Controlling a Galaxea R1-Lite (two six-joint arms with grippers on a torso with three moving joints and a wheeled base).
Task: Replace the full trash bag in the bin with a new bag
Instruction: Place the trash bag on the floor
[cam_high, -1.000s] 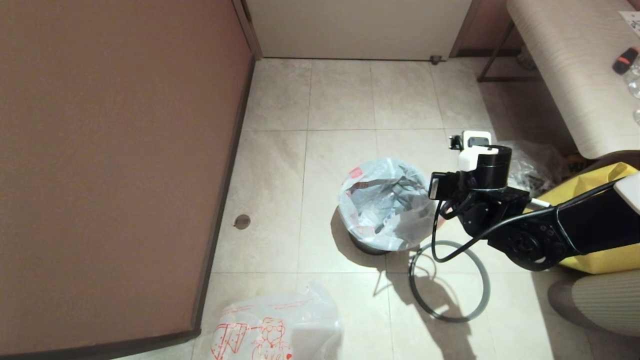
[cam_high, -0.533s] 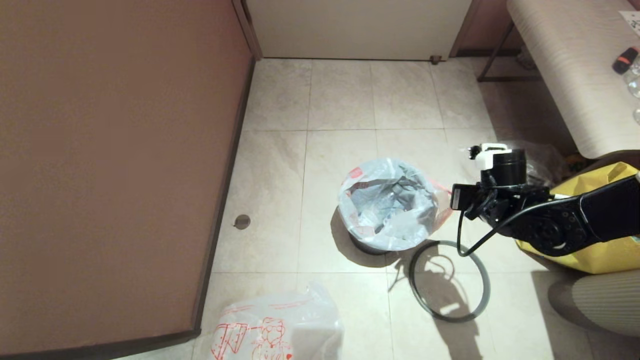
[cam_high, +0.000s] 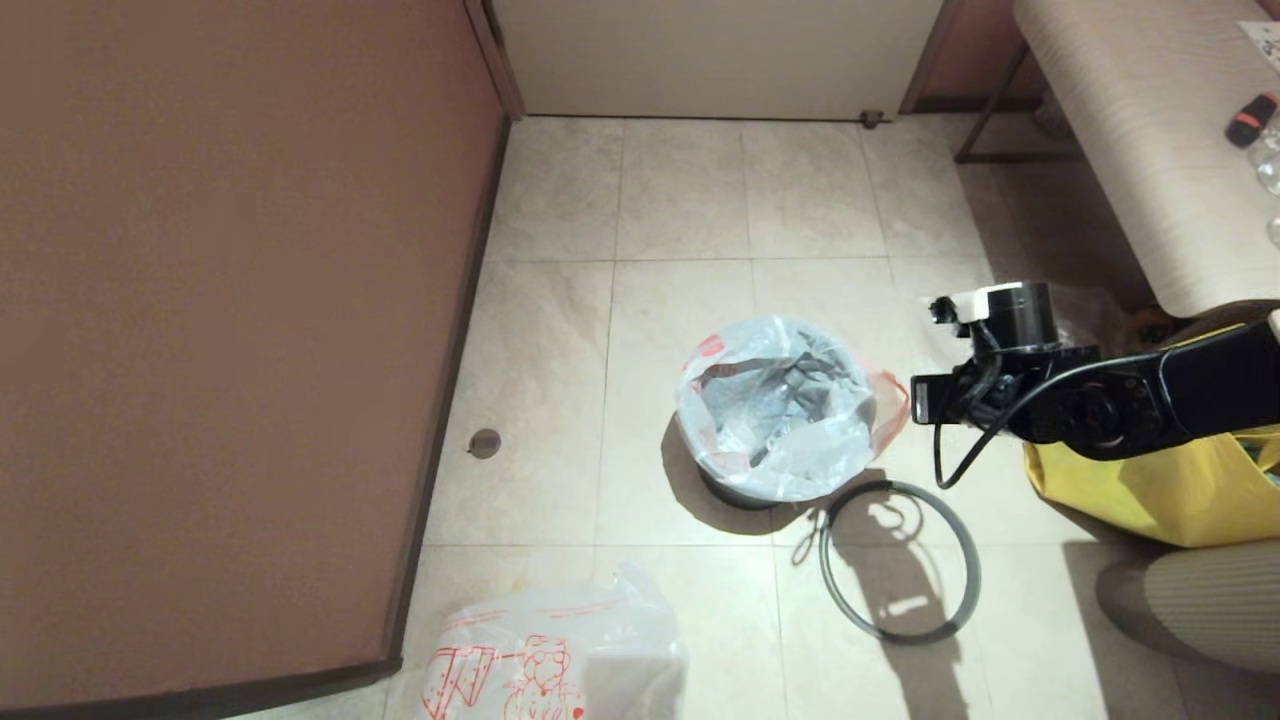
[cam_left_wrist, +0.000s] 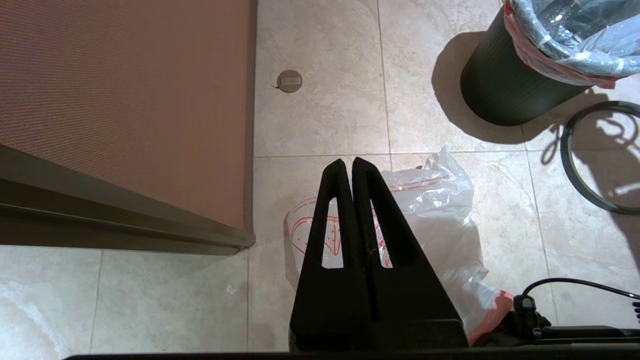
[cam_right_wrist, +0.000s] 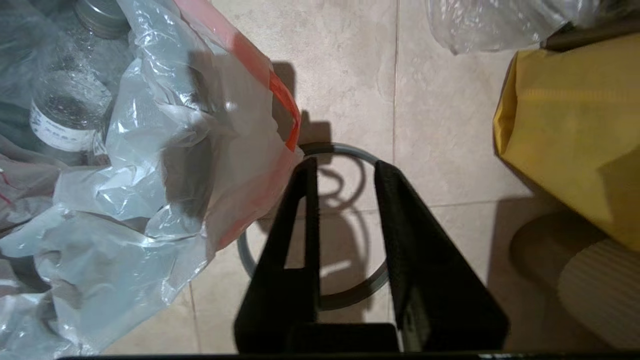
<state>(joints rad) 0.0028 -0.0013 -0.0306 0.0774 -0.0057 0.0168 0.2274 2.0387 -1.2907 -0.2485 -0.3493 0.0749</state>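
Observation:
The full trash bag sits in the black bin, its milky plastic folded over the rim. A bottle lies inside it. One orange-red handle tip sticks out on the bin's right side. My right gripper hangs open just right of that tip, above the grey hoop lying flat on the floor, and touches nothing. The new bag with red drawings lies crumpled on the floor near me. My left gripper is shut and empty above it.
A yellow tote bag sits under my right arm and a clear crinkled plastic bag behind it. A brown panel walls off the left. A bench stands at the back right, a padded seat front right, and a floor drain left of the bin.
My right arm has drawn back to the right, off the bin's rim. The bag's orange-red tip now shows on the bin's right side. The hoop and new bag lie as before.

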